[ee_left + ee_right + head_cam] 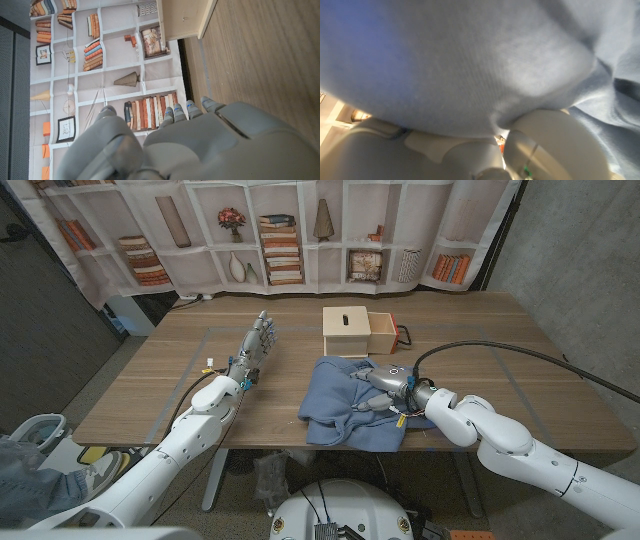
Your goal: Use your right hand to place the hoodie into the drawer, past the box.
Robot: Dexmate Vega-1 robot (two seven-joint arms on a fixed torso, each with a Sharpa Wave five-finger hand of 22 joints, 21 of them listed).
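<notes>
Head view, right hand (378,392) grasping blue hoodie (345,415), wooden box (346,331) just behind, drawer (383,333) pulled out.

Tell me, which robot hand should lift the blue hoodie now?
The right hand. It already rests on the blue hoodie, with cloth bunched against its fingers, near the open drawer. The left hand hovers apart above the table, holding nothing.

A staged lab or test room: a printed bookshelf backdrop sheet (270,240) hangs across the top of the frame, bare grey wall (580,250) at upper right
</notes>
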